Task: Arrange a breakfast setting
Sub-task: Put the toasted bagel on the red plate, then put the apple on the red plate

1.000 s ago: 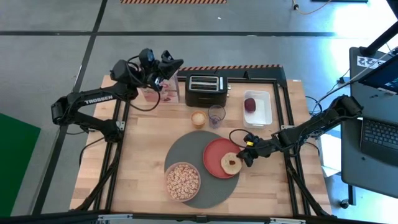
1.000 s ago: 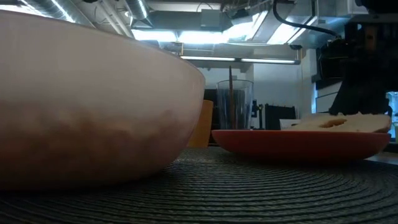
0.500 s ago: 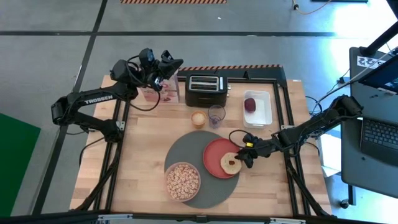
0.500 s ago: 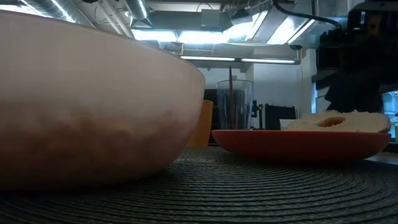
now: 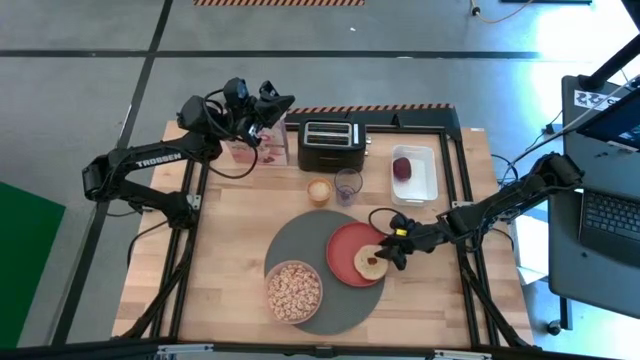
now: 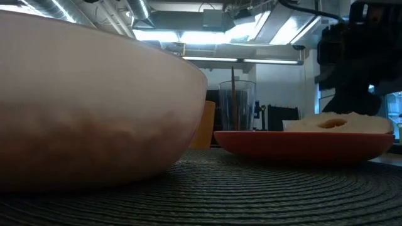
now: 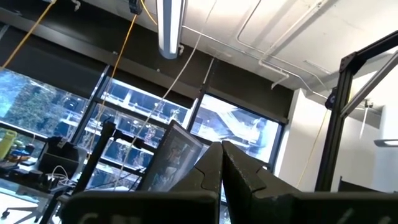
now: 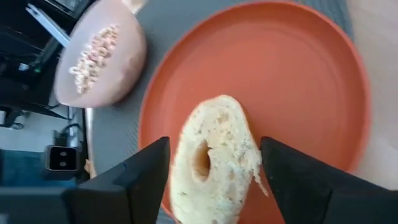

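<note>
Since a second ago, right gripper (image 5: 385,255) has opened and risen a little, letting go of the pale ring-shaped bagel half (image 8: 214,158) on the round red plate (image 8: 311,81), fingers wide astride it; backing away should be gentle and centred.

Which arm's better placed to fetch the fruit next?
Right. The right gripper, open around the bagel half on the red plate, is nearer the fruit; the left gripper sits raised beyond the toaster.

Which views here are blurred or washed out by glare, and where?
Low view: the bowl up close fills the left half, soft and out of focus; ceiling lights glare behind. Right wrist view: bagel half slightly blurred. High view: evenly lit, with floor glare at the upper right corner.
</note>
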Controlling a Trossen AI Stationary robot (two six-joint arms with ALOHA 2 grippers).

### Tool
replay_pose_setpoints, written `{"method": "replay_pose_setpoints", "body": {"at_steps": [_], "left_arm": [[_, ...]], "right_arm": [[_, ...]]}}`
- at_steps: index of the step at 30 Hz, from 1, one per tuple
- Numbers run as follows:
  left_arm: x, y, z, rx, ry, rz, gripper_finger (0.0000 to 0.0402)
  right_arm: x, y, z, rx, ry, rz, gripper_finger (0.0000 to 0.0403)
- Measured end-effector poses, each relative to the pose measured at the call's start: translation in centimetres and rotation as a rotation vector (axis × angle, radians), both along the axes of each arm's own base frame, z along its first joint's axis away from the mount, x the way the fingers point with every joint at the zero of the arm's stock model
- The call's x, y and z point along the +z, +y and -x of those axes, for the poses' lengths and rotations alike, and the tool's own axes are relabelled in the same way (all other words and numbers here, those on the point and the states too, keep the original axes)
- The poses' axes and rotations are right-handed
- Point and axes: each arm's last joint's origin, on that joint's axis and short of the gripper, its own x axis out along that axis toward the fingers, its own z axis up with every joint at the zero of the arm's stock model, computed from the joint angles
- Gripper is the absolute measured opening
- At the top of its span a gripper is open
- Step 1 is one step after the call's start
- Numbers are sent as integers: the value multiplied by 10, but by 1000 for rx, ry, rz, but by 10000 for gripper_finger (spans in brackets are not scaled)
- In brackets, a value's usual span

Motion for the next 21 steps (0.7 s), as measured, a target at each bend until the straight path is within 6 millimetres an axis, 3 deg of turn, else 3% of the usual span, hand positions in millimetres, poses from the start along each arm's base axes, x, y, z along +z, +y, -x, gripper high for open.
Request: {"method": "replay_pose_setpoints", "body": {"at_steps": [6, 15, 18, 21], "left_arm": [[0, 0, 0, -5, 2, -3, 0], [0, 2, 1, 5, 2, -4, 0], [0, 6, 3, 17, 3, -7, 0], [0, 12, 6, 30, 7, -14, 0]], "right_arm": [[4, -9, -6, -20, -43, -12, 281], [13, -32, -12, -66, -107, 27, 285], [25, -42, -14, -95, -171, 87, 285], [52, -56, -18, -146, -267, 236, 285]]}}
